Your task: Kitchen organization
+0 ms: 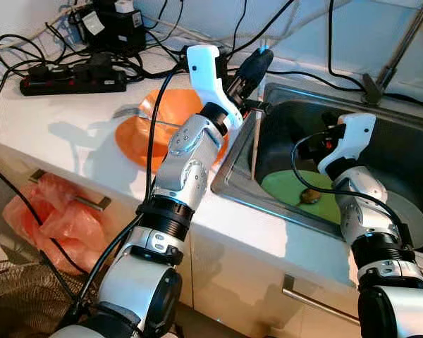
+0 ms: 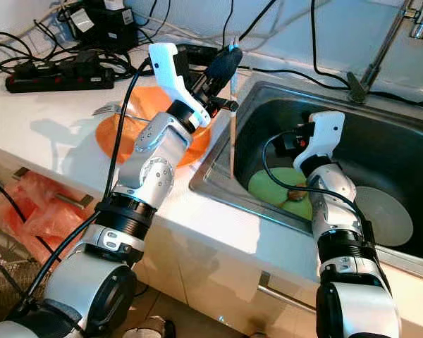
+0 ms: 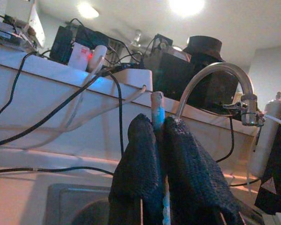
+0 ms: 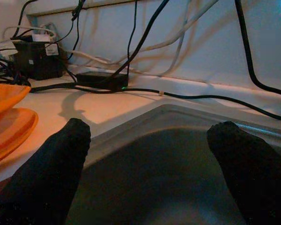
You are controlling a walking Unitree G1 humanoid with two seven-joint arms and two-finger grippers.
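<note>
Left eye view: left gripper (image 1: 256,70) sat upper centre of frame, above the left rim of the sink (image 1: 282,98), fingers pinched together on a thin chopstick (image 1: 255,144). The stick hung near-vertical from the fingers, its lower end down inside the sink basin by the left wall. In the left wrist view the two black fingers (image 3: 140,168) were pressed against each other with the chopstick's pale, blue-marked top poking out between them; the curved faucet (image 3: 215,79) stood behind.

Right gripper (image 2: 285,144) was in the right half of the frame, just above the sink; wrist housing white, fingers pointing toward the back left of the basin. Right wrist view showed both fingers (image 4: 51,173) spread wide apart, nothing between them, the sink's rim, counter, cables and room wall ahead.

Sink contents: a green plate (image 1: 289,186) lower centre of the basin with a small brown lump (image 1: 310,196) on it, and a white plate (image 1: 412,218) to its right, partly hidden behind the right forearm.

On the counter, left of the sink: an orange bowl (image 1: 173,102) on an orange plate (image 1: 130,141), a fork (image 1: 130,113) lying across them. Black power strip (image 1: 70,81) and tangled cables were at upper left. Orange plastic bag (image 1: 56,211) hung at lower left by a drawer handle.
</note>
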